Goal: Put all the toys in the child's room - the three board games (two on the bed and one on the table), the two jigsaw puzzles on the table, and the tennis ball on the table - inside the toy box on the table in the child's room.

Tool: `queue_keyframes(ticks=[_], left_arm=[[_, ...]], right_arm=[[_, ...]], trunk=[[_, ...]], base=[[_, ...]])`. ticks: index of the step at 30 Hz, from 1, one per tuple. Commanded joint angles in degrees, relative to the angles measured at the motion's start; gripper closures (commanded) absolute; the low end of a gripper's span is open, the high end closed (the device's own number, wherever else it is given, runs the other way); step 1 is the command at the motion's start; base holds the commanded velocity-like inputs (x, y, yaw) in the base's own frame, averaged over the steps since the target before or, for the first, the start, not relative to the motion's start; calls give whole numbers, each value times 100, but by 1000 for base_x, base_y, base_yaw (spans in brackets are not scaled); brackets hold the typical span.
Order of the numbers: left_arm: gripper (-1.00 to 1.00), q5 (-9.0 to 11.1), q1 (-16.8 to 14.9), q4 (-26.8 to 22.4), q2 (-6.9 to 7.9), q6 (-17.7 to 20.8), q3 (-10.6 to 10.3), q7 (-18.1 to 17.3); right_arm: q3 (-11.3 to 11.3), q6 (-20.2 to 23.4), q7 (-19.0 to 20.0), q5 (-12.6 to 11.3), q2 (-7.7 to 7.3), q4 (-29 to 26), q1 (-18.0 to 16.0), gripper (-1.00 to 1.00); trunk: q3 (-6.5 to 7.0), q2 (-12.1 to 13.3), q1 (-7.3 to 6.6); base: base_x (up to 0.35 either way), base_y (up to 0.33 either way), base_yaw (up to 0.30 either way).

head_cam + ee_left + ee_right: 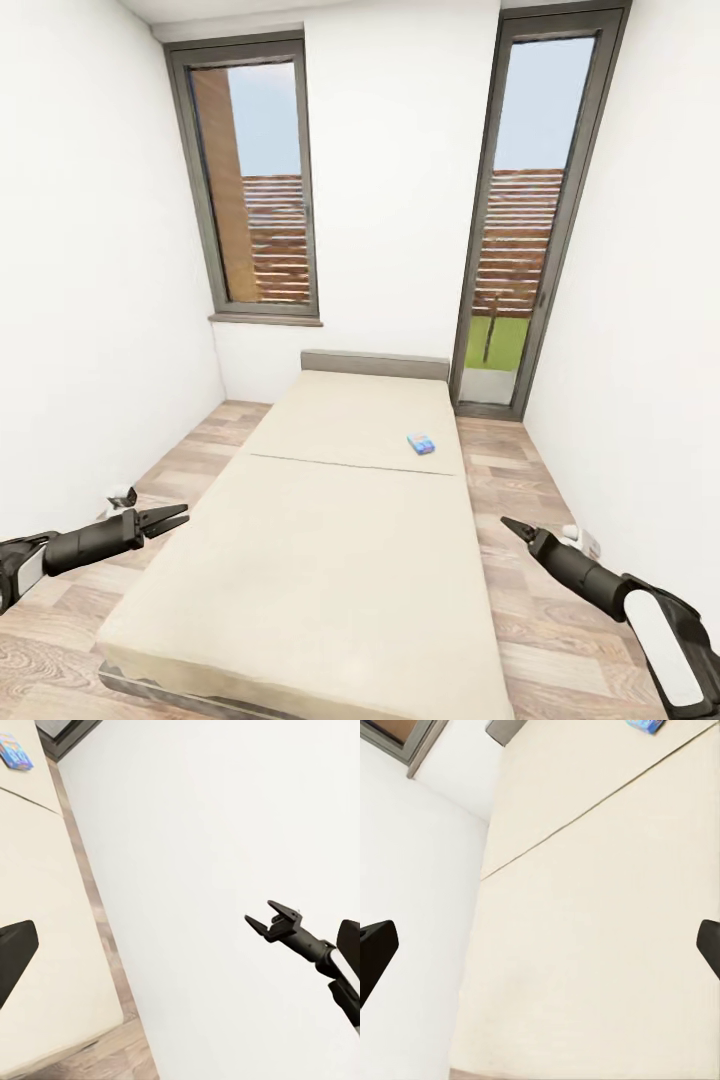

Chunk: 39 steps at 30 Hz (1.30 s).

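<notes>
A small blue board game lies on the far right part of the beige bed, just beyond the mattress seam. It also appears as the blue box and the blue box at the wrist views' edges. My left gripper hovers open beside the bed's left side. My right gripper hangs open over the floor at the bed's right side, and it is seen again as the right gripper. Both hold nothing. The table, toy box, jigsaw puzzles and tennis ball are out of view.
A low grey headboard stands against the far white wall between two tall grey-framed windows. Narrow strips of wood floor run along both sides of the bed. White walls close in on either side.
</notes>
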Motion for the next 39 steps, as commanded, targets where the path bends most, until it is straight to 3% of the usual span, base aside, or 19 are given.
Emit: queue_keyframes(ticks=[1, 17, 26, 39], left_arm=[[-100, -43, -4, 0, -2, 62, 37, -22], [-100, -69, -4, -406, 36, 134, 6, -1], [-100, -67, -4, -508, 30, 147, 17, 942], [-100, -61, -4, -519, 35, 126, 5, 1169]], right_arm=[[-15, 43, 6, 0, -2, -18, -1, -100], [-151, 85, 91, -57, -12, -116, 72, -100], [-163, 137, 113, -79, -6, -122, 69, -100], [-164, 84, 129, -64, 5, -96, 68, -100]], trunk=[[-10, -10, 3], [-10, -10, 3], [-28, -10, 3], [-78, -10, 3]], base=[[0, -10, 0], [0, -1, 0], [0, 0, -61], [0, -56, -228]])
